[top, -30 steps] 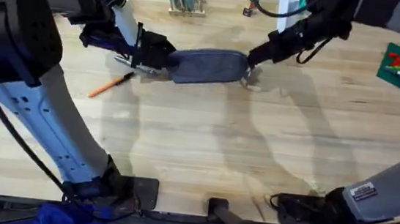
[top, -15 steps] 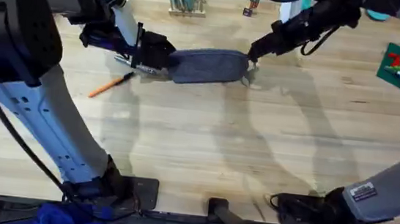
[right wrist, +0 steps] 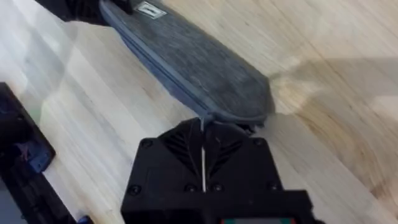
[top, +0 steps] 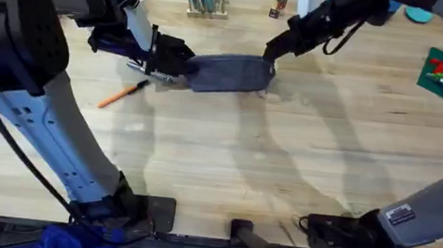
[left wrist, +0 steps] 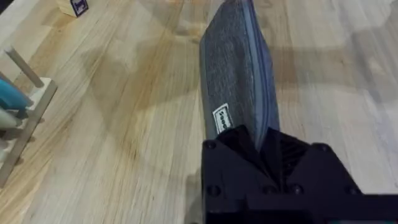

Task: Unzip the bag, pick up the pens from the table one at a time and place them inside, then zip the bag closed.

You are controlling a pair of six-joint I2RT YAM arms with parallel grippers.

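Two grippers work on the bag [top: 230, 74], one at each end of it. Your left gripper [top: 180, 61] is clamped on the bag's left end; in the left wrist view the black fingers [left wrist: 249, 146] pinch the fabric just below the small white label [left wrist: 222, 121]. Your right gripper [top: 273, 49] sits at the bag's right end with its fingers pressed together, only a thin slit between them in the right wrist view, right against the rounded tip where the zip ends. You cannot tell from these views whether it actually has the zip pull.

The bag is held up above the desk [top: 283, 162], stretched between the two grippers, and its zip [left wrist: 260, 68] looks closed along the stretch seen in the left wrist view. The orange pen [top: 122, 94] lies on the desk near the bag's left end, on the side toward the arm bases, angled with its dark tip pointing toward the bag. A silvery pen [top: 151, 74] lies just beside the bag's left end, partly under your left gripper.
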